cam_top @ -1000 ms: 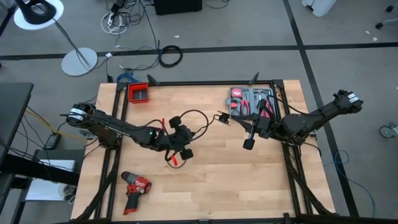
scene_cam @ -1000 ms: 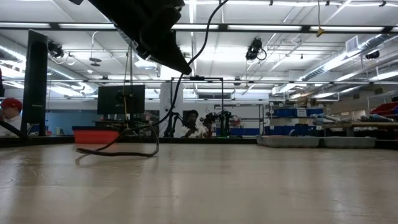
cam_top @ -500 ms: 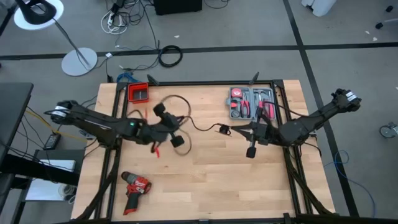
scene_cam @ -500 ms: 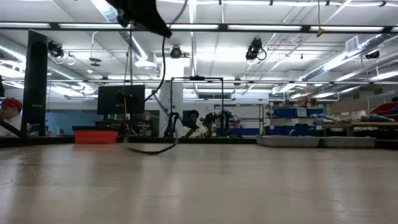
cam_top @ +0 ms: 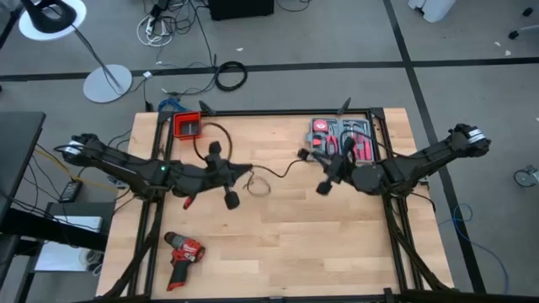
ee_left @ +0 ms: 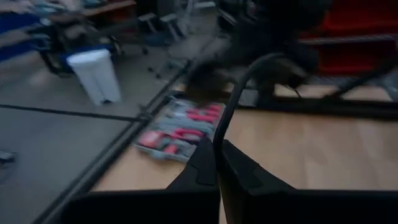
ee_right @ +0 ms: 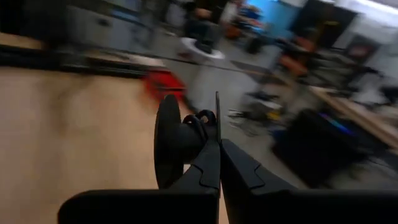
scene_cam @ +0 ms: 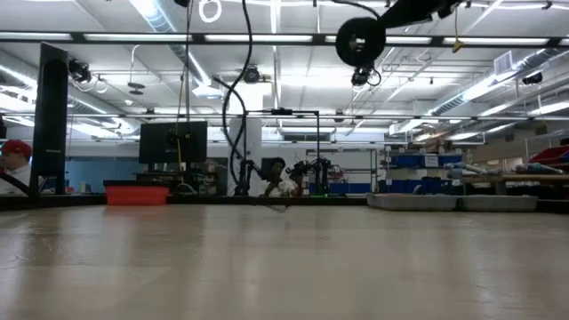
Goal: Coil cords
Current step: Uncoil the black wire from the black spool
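One big wooden surface (cam_top: 278,244) is sitting under two dark arms. The near half of it is lying bare, so there is lots of open room there, and only one red drill (cam_top: 183,252) is resting close to the near left edge.

One tool tray (cam_top: 337,137) with red handles is lying at the far right edge, touching the black frame. One small red box (cam_top: 188,125) is sitting at the far left corner.

One thin black cord (cam_top: 268,171) is stretching across the middle of the surface, between the two arms. It is making a loop by the red box, running past the left arm, making a small loop in the middle, and going on to its small dark plug (cam_top: 303,153) near the tool tray.

The left pincer (cam_top: 245,171) is hanging over the middle-left part. Its two fingers are pressed together and pinching the cord, as the left wrist view shows.

The right pincer (cam_top: 313,160) is hanging just beside the tool tray, squeezed closed. It is holding the plug end of the cord, with a round dark piece showing right at its fingertips (ee_right: 208,163).
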Motion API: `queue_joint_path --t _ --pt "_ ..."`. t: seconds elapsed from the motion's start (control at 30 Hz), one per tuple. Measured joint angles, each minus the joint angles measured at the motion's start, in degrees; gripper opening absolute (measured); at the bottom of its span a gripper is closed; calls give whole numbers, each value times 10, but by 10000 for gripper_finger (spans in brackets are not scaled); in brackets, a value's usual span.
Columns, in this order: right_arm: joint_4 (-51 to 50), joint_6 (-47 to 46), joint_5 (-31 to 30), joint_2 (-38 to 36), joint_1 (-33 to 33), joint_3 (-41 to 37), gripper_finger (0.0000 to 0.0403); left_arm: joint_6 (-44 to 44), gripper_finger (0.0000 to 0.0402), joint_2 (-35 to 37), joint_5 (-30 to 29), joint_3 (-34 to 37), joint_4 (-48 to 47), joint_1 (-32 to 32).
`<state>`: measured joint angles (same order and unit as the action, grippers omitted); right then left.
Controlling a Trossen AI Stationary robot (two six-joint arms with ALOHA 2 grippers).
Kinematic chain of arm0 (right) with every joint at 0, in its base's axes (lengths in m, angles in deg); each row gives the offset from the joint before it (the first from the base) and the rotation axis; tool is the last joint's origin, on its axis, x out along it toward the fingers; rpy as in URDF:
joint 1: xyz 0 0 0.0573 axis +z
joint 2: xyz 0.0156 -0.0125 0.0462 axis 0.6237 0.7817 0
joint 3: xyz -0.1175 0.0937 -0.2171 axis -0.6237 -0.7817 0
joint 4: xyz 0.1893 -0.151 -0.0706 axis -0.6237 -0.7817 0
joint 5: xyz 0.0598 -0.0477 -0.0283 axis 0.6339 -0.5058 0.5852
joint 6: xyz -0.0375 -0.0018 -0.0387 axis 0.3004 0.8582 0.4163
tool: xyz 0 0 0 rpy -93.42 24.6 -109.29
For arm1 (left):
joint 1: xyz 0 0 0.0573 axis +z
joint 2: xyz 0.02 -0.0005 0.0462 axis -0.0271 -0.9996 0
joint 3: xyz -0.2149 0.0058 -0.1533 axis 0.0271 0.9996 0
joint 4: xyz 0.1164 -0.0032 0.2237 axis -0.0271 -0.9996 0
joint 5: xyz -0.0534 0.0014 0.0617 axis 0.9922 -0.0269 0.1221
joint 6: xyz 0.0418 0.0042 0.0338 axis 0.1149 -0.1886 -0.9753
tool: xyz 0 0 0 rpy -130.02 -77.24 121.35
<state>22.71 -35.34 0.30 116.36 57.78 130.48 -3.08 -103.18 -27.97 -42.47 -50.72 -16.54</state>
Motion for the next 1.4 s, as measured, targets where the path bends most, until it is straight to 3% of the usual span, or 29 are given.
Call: queue_joint_path --t 0.17,0.37,0.5,0.67,0.87,1.17,1.27,1.4 --pt "75 73 -35 -4 -38 0 0 36 0 -44 31 0 -1 -16" --pt "213 162 6 -5 -38 0 0 75 0 -91 36 0 -29 -23" --pt "242 173 55 -9 -16 0 0 103 0 -105 18 0 -79 -18" --pt "199 132 93 -10 34 0 0 122 0 -97 -70 0 -160 -14" --pt "115 46 96 -10 88 0 0 95 0 -66 -160 0 -187 -13" --pt "2 -79 74 -10 126 0 0 65 0 5 -175 0 -181 -7" --pt "3 -74 39 -10 133 0 0 59 0 14 -168 0 -187 -7" --pt "11 -55 46 -10 135 0 0 58 0 20 -178 -6 -220 -8"
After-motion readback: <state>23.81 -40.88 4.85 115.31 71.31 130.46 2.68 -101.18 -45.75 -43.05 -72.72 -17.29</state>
